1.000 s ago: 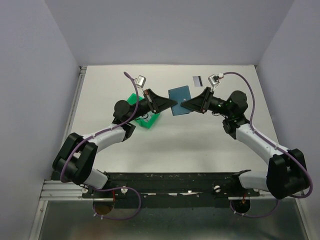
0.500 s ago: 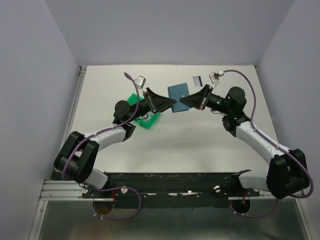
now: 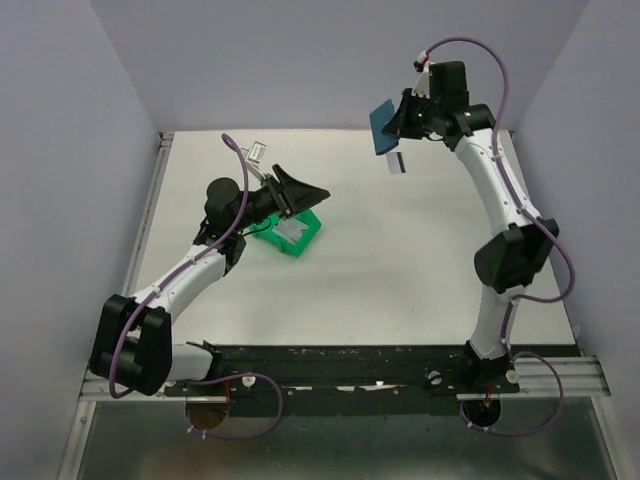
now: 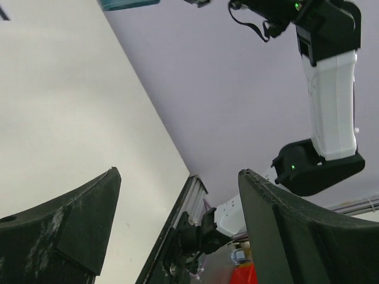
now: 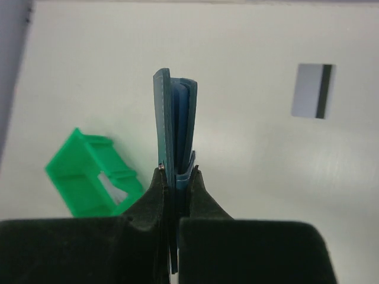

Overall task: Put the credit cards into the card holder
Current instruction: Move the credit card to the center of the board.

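Note:
The slate-blue card holder (image 3: pixel 381 127) hangs high over the table's far right, pinched edge-on in my shut right gripper (image 3: pixel 399 124). In the right wrist view the card holder (image 5: pixel 176 115) stands upright between the closed fingers of the right gripper (image 5: pixel 177 173). One credit card (image 3: pixel 396 161), silvery with a dark stripe, lies flat on the table below it, and it shows in the right wrist view as well (image 5: pixel 313 90). My left gripper (image 3: pixel 318 194) is open and empty over the green bin. Seen from its wrist, the left gripper (image 4: pixel 177 172) holds nothing between its fingers.
A green plastic bin (image 3: pixel 291 233) sits left of centre under the left gripper, with something pale inside; the green bin (image 5: pixel 92 171) also shows in the right wrist view. Lilac walls close the table on three sides. The raised right arm (image 4: pixel 328 89) fills the upper right of the left wrist view.
The right gripper shut on the card holder and carried it back. The left gripper let go of it, opened and drew back to the left over the green bin.

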Robot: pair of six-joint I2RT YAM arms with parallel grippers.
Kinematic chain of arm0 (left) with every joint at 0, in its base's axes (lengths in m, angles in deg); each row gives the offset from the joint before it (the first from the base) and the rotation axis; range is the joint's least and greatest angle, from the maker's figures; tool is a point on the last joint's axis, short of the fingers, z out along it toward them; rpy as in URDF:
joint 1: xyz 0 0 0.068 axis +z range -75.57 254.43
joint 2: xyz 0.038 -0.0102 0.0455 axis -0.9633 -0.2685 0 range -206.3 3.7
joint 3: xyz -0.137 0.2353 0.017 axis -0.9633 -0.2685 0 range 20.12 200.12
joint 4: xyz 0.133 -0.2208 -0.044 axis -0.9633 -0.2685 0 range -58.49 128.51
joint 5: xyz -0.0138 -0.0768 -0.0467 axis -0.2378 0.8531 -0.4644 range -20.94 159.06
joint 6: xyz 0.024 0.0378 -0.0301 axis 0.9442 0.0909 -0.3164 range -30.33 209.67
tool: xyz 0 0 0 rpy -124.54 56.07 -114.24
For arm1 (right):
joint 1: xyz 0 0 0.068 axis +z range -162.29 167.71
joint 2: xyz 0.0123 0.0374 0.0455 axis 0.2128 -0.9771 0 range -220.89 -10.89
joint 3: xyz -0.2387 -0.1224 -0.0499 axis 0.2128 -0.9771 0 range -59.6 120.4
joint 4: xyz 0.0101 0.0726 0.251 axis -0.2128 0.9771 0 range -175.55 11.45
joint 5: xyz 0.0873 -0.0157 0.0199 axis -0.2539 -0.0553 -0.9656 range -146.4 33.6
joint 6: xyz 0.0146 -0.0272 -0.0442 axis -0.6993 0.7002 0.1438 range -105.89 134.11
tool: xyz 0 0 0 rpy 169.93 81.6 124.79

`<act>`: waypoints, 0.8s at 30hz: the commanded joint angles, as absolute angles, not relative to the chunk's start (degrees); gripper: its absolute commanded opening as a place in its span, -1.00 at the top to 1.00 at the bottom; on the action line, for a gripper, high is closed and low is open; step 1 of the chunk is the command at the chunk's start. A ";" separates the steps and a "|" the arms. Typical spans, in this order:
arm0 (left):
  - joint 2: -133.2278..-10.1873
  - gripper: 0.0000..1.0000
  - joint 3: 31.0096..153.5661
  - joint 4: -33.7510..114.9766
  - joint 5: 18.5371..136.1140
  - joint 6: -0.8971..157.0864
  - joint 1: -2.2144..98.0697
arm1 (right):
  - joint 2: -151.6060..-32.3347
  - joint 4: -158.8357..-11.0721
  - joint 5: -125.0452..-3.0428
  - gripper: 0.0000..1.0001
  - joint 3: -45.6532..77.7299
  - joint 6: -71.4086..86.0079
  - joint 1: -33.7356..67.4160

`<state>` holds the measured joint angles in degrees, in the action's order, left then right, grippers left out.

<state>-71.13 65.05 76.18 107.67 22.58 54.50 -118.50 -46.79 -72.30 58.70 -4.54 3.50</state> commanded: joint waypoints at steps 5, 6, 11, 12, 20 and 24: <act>-74.60 -0.78 65.47 70.59 113.62 26.83 57.99 | -139.10 -25.60 -56.67 0.99 80.05 7.17 0.90; -75.31 -0.78 65.47 71.02 114.15 26.75 58.43 | -140.34 -26.48 -56.75 0.99 80.67 7.08 0.11; -79.09 -0.77 66.08 74.01 116.87 25.34 60.19 | -148.16 -27.37 -56.75 0.99 86.99 7.08 -3.84; -79.88 -0.76 66.35 74.45 117.31 25.08 60.54 | -149.91 -27.37 -56.67 0.99 88.83 7.34 -4.55; -85.68 -0.74 67.93 76.91 120.13 24.37 61.68 | -156.69 -32.10 -61.05 0.99 90.61 6.12 -7.45; -88.93 -0.73 68.98 79.63 121.09 22.88 61.95 | -158.46 -35.09 -66.59 0.99 91.84 1.38 -9.65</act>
